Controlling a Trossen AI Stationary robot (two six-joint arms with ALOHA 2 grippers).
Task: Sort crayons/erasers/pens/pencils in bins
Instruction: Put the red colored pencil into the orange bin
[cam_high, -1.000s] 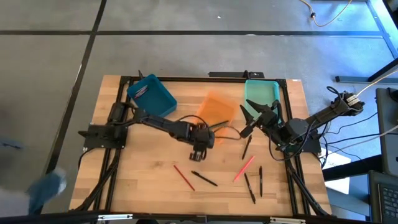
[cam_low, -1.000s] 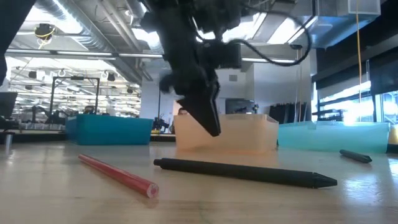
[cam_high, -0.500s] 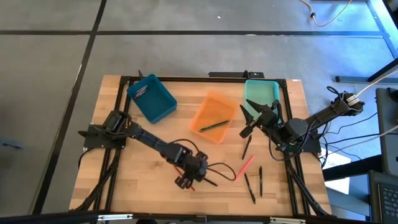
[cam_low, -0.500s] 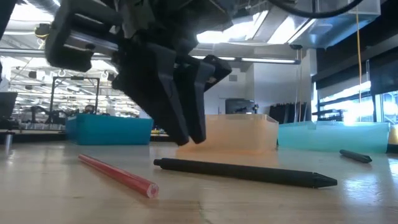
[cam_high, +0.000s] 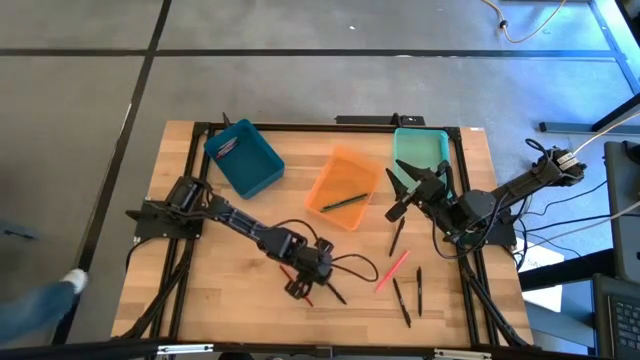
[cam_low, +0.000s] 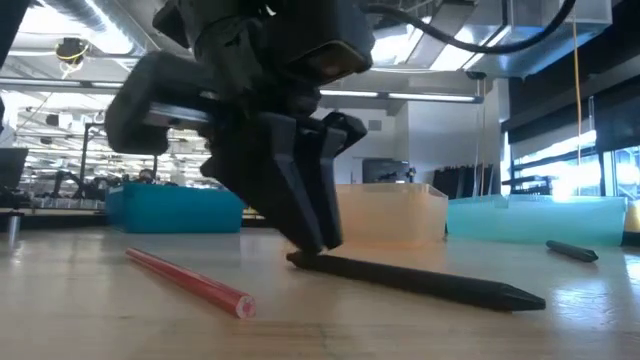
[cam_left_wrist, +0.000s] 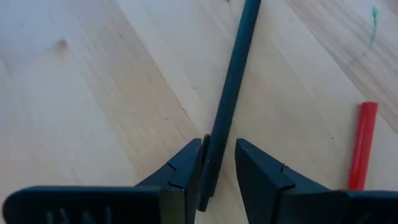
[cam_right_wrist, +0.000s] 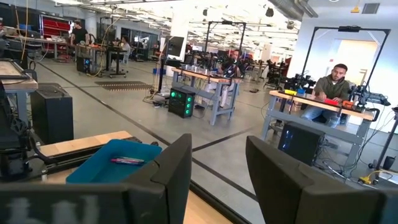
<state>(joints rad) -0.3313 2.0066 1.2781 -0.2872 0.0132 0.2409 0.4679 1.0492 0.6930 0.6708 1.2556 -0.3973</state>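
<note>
A black pen (cam_left_wrist: 231, 87) lies flat on the wooden table, also seen in the low view (cam_low: 430, 283) and the high view (cam_high: 334, 295). My left gripper (cam_left_wrist: 221, 149) is open and down at the table, its fingers on either side of the pen's end; it shows in the high view (cam_high: 303, 282) and the low view (cam_low: 312, 238). A red crayon (cam_low: 190, 280) lies beside it (cam_left_wrist: 360, 146). My right gripper (cam_high: 394, 199) waits open and empty near the teal bin (cam_high: 420, 150). My left gripper straddles the pen's end (cam_left_wrist: 210, 168) from above, fingers pointing down and standing across the pen. The pen lies against the inner side of one finger (cam_left_wrist: 189, 163); the other finger (cam_left_wrist: 258, 171) stands apart from it. The pen lies flat on the table.
An orange bin (cam_high: 345, 180) holding one pen stands mid-table, and a blue bin (cam_high: 245, 157) at the far left. A pink crayon (cam_high: 392, 270) and three black pens (cam_high: 400, 300) (cam_high: 419, 290) (cam_high: 397, 237) lie on the right half.
My left gripper has gone from beside the orange bin toward the table's near edge and down onto the black pen's end. The pen's end has slid a little along the table.
</note>
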